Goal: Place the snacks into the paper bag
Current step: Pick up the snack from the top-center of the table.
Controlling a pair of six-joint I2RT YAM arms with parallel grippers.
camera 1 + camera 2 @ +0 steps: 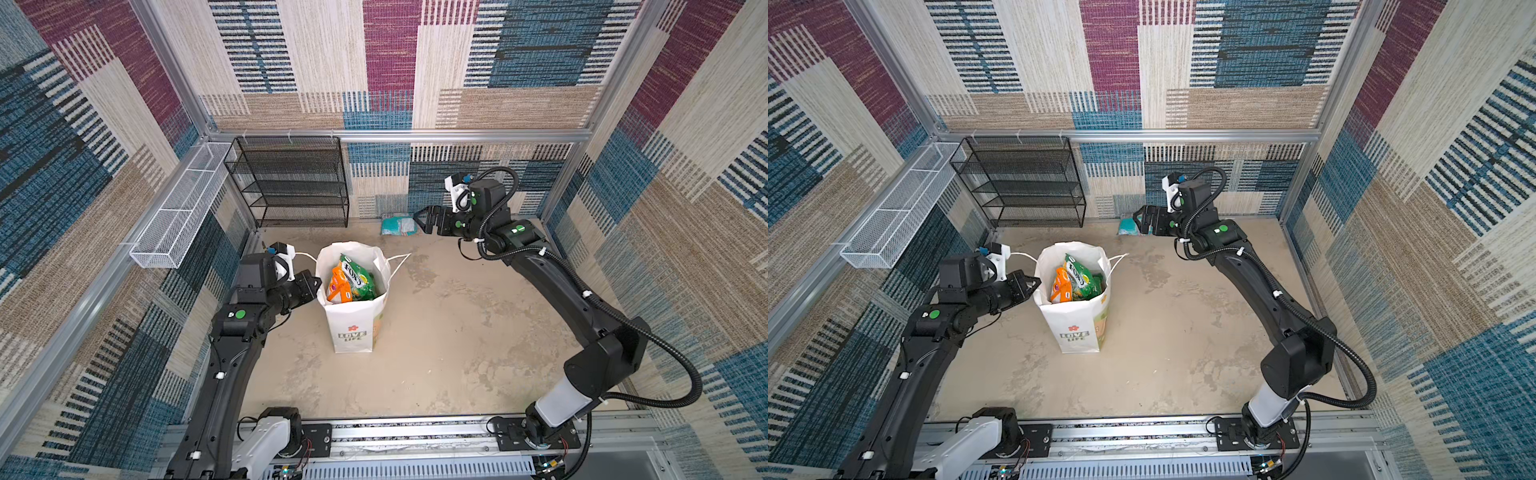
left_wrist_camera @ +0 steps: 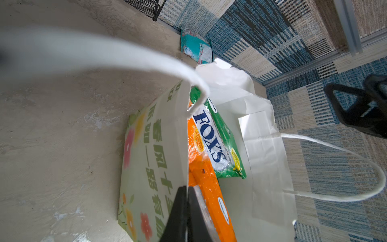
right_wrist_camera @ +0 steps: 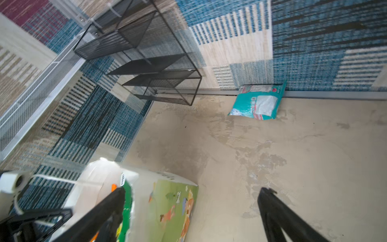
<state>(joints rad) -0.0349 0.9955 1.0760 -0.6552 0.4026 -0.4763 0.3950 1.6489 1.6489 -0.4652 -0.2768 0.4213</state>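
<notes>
My left pincer [image 1: 314, 285] is pressed together on the rim of the tall white paper bag [image 1: 353, 328], which stands upright mid-counter [image 1: 457, 332]. A glossy green FOX'S packet [image 1: 358, 281] and an orange packet [image 1: 338, 289] stand crinkled inside. Farther back, my right pincer [image 1: 419, 221] hangs spread beside a flat teal packet [image 1: 395, 226] lying against the woven wall [image 1: 457, 183].

Walls [image 1: 540, 62]: patchwork woven covering in blue, maroon, beige and cream blocks, many striped.
Frame [image 1: 415, 135]: silver metal posts at the corners, a rail along the back wall.
Shelf [image 1: 291, 183]: black mesh rack, several tiers, against the back wall near the left corner.
Basket [image 1: 183, 216]: long white wire trough on the left wall, beside the shelf.
Table [image 1: 457, 332]: beige, mottled with darker stains.
Light: bright, even.
</notes>
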